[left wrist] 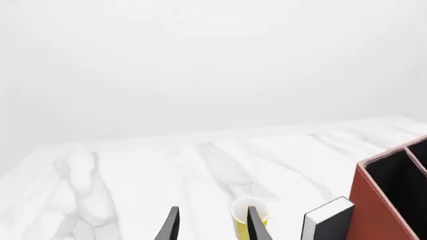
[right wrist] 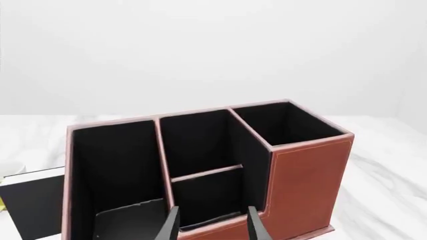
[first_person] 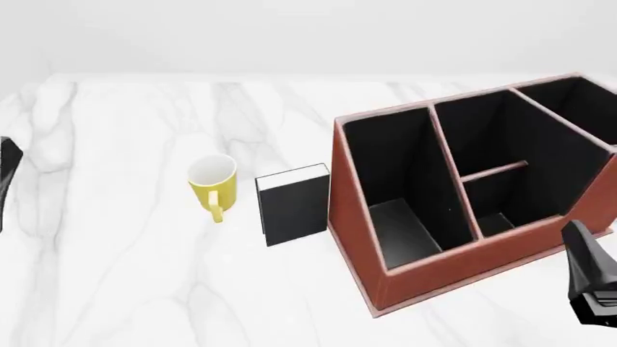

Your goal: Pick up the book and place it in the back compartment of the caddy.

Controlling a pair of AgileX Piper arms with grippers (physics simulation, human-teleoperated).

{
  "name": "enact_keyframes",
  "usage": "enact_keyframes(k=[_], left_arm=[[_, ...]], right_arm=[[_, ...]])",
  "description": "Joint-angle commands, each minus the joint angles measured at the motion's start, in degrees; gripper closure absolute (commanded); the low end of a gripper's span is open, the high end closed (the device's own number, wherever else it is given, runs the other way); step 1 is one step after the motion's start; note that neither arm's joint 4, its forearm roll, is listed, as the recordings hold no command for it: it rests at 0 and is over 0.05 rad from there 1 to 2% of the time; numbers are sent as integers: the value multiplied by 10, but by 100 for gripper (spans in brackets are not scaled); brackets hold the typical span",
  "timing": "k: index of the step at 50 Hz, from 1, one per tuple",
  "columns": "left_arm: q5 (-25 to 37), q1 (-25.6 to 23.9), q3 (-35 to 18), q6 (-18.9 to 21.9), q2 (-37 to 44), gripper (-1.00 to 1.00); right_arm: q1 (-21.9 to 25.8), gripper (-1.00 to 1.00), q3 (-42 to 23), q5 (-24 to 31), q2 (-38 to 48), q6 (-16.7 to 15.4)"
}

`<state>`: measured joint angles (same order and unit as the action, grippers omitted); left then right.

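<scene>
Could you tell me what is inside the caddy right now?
The caddy shows only black lining; the back compartment looks empty, though its floor is hidden. The book stands outside.

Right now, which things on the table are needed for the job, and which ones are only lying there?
Needed:
- book, standing upright beside the caddy
- caddy
- back compartment of its middle section

Only lying there:
- yellow mug, upright, on the book's other side

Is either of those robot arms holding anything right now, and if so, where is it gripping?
Nothing is held. Both end effectors are open and empty; the book stands untouched on the table between the yellow mug and the caddy.
</scene>
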<state>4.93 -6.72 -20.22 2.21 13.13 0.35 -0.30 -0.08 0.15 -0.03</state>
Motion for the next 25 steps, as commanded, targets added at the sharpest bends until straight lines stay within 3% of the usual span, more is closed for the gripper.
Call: enact_keyframes(k=[1, 14, 19, 20, 23, 25], left_arm=[[37, -82, -205, 35, 178, -100], [125, -179, -430, 121, 368, -100], [180, -189, -528, 157, 421, -100], [182, -185, -546, 182, 433, -100], [195, -186, -575, 186, 452, -100], [208, -191, -597, 211, 472, -100]], right_arm=[[2, -100, -1, 0, 0, 0], [2, -100, 0, -1, -1, 1], [2, -100, 0, -1, 0, 1], [3, -100, 0, 0, 0, 2], [3, -100, 0, 0, 0, 2], [3, -100, 0, 0, 0, 2]])
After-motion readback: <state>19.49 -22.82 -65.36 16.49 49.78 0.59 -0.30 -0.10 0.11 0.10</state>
